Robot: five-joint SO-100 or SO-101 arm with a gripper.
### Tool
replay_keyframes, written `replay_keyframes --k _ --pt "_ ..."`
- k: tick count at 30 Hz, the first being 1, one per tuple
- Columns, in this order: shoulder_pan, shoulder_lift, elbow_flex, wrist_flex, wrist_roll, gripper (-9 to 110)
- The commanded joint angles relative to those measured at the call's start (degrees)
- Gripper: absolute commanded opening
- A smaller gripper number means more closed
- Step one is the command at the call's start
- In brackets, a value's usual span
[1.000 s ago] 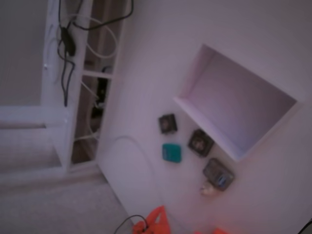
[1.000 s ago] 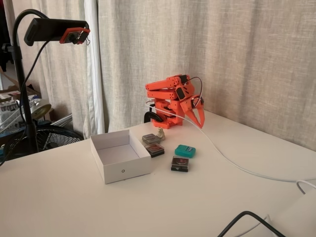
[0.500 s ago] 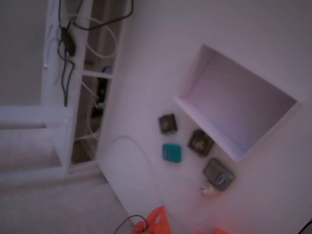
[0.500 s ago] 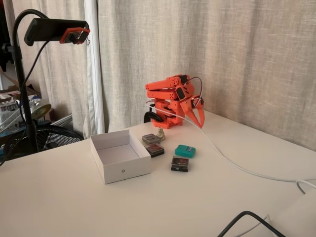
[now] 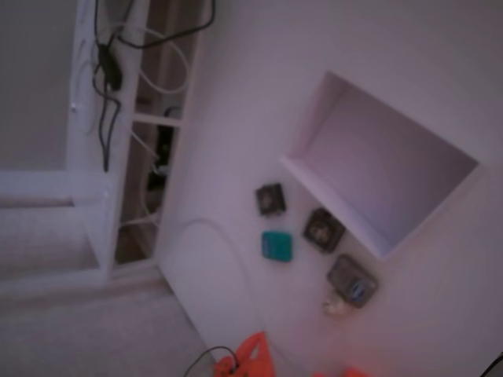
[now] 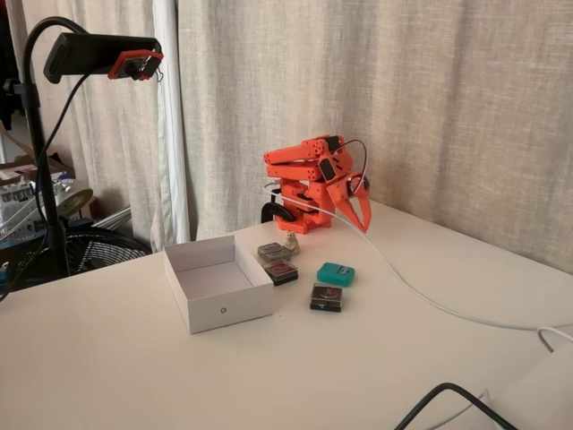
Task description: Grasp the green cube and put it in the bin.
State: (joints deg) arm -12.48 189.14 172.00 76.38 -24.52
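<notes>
I found the task not yet begun. The arm (image 6: 309, 179) sat folded at the back of the worktop (image 6: 403, 358), its gripper (image 6: 359, 213) hanging point-down, empty; its jaws were closed. The cube (image 6: 336, 274) lay on the worktop, clear of the gripper, among three dark blocks (image 6: 326, 296) and near the bin (image 6: 218, 281), which looked empty. Reaching, grasping, carrying and dropping were all left, by my reckoning.

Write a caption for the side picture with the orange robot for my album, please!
Orange robot arm folded up, claw off the table, with the green cube waiting beside the white bin.
</notes>
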Motion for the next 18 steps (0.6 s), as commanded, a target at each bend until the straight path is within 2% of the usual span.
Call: replay_keyframes --k 1,13,18 --pt "-0.4 0.5 -2.9 0.3 -0.2 -8" --pt "-0.4 0.5 -2.9 0.3 -0.2 -8" --pt "-3.7 0.5 -2.8 0.4 -2.1 -8"
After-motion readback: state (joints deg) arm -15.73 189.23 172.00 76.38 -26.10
